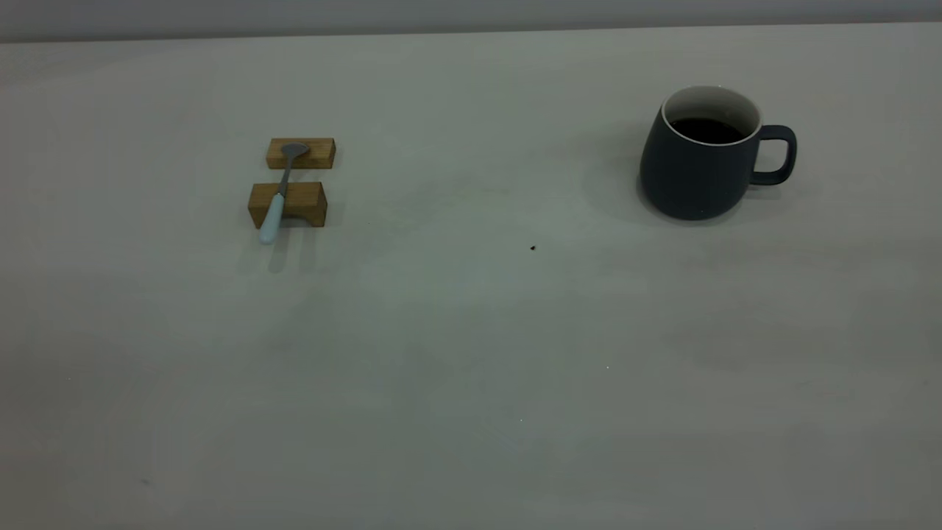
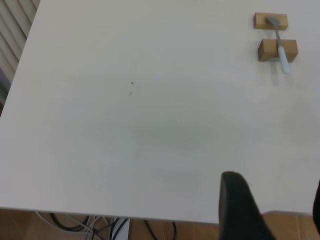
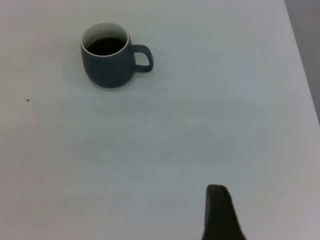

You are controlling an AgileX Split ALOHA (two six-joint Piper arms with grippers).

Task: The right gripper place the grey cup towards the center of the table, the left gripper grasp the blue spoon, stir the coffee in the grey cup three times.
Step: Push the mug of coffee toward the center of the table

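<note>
The grey cup (image 1: 699,158) of coffee (image 1: 705,130) sits upper right and the blue spoon (image 1: 280,193) rests on wooden blocks (image 1: 289,203) upper left, each well clear of the right gripper (image 3: 220,212) and left gripper (image 2: 270,210); the right jaws are open, the left part open.

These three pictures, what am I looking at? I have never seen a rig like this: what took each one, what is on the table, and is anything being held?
It is one moment seen by three cameras. The wide picture comes from a camera outside the robot, looking across the table. The other two come from cameras on the wrists of its two arms; the dark shape at each one's lower edge is part of that arm's own gripper, left and right.

On the table a grey cup of coffee stands to the right. To the left a blue spoon lies across two small wooden blocks. Nothing is held; both grippers are far from the objects.
</note>
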